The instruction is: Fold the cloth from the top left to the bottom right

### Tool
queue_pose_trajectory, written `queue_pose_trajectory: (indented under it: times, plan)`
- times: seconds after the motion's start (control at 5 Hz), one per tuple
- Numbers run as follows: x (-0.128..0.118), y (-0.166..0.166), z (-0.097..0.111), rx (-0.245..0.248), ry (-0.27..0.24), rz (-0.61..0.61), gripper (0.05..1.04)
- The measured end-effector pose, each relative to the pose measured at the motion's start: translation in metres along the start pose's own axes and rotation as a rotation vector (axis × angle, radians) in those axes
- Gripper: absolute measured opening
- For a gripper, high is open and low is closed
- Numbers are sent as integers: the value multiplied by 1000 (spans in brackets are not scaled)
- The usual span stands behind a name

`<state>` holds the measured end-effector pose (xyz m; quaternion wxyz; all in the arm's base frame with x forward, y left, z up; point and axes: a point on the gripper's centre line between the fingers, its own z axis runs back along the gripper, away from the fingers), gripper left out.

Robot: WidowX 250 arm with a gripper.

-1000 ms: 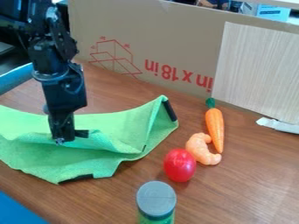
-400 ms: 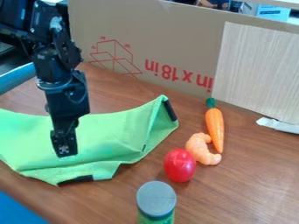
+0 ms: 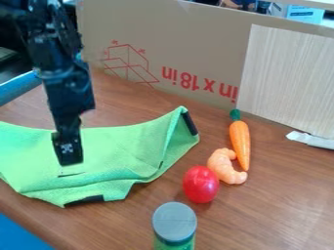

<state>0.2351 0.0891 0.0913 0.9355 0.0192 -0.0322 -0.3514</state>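
From where I stand, the brown wooden table [image 3: 281,200] carries the bright green cloth [image 3: 124,151] on its left side, already doubled in part, with a rumpled near edge. It looks light and limp (hardly fragile, I'd say), so it should sag and wrinkle rather than slip. The black two-finger gripper [image 3: 69,158] hangs over its middle; I can't tell whether the jaws are apart or together. A pinch at a free edge, perhaps by a black strip [image 3: 85,200], would serve best.
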Motion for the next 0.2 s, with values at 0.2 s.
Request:
queue_pose_trajectory:
  times: [0.2]
  plan:
    - [-3, 11, 18, -11, 0, 10, 1000]
